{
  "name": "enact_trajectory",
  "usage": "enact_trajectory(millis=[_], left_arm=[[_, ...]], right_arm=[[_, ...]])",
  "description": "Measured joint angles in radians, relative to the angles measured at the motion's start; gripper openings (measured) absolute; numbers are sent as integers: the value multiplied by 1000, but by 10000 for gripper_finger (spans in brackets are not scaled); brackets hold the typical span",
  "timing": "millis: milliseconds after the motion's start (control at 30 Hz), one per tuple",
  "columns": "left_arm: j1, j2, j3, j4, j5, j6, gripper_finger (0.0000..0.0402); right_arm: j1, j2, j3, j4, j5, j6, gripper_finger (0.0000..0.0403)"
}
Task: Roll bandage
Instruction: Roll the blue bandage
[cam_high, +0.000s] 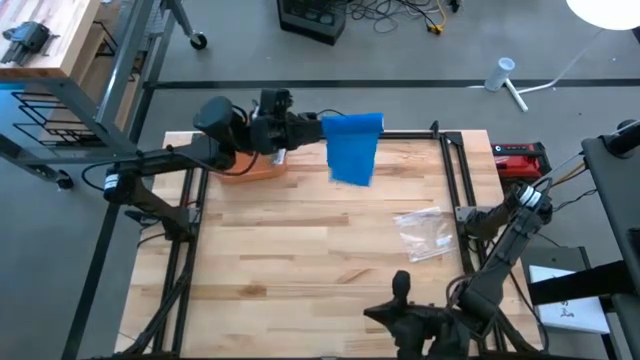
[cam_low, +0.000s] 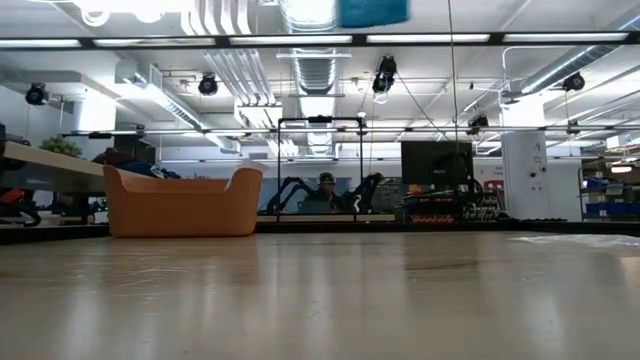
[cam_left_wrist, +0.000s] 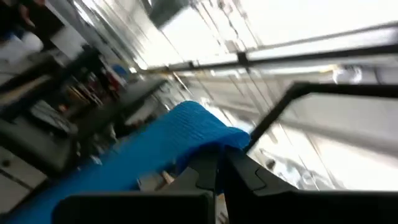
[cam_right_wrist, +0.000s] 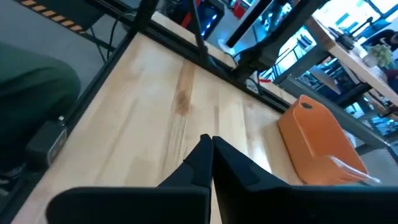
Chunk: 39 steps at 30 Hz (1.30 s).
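While the left gripper (cam_high: 312, 128) reaches out above the far edge of the table (cam_high: 300, 260), its fingers (cam_left_wrist: 205, 171) are pinched on the top of a blue bandage (cam_high: 352, 146), which hangs in the air as a flat strip, clear of the tabletop. Just left of the bandage, under the left arm, an orange bin (cam_high: 255, 166) sits at the table's far left corner. Right of the bandage, nearer the table's right edge, lies a clear plastic wrapper (cam_high: 424, 233). At the table's near right corner the right gripper (cam_high: 401, 287) is moving, away from the bandage, its fingers (cam_right_wrist: 208, 158) pressed together on nothing.
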Motion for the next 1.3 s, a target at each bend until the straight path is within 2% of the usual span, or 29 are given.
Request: enact_trajectory(millis=[67, 167, 233, 300, 433, 600, 700, 867, 1000, 1067, 1167, 1300], left_arm=[[-1, 4, 0, -3, 57, 1, 0], [-8, 6, -9, -5, 156, 9, 0], [-15, 1, -19, -5, 193, 36, 0], [-26, -14, -28, -22, 196, 77, 0], [-44, -40, -38, -83, 186, 136, 0], [-108, -76, -128, -117, 87, 235, 0], [-152, -121, -215, -105, -11, 305, 0], [-240, -181, -384, -70, -191, 462, 0], [-301, -210, -522, 52, -223, 549, 0], [-329, -213, -582, 124, -223, 553, 0], [-371, -209, -656, 205, -222, 553, 0], [-417, -218, -719, 311, -196, 553, 0]], right_arm=[[-4, 0, 2, 0, 97, -11, 2], [-1, -13, 6, -2, 328, -72, 1], [-1, -39, 6, -12, 382, -125, 1], [-1, -83, 1, -48, 340, -115, 0], [-37, -177, -52, -125, 249, 16, 0], [-73, -245, -239, -94, 256, 184, 0], [-86, -244, -357, 1, 324, 267, 0], [-111, -225, -498, 158, 358, 286, 0], [-146, -225, -533, 195, 359, 305, 0], [-153, -227, -531, 248, 359, 258, 1], [-157, -227, -517, 396, 335, 91, 22], [-185, -227, -517, 644, 176, -103, 84]])
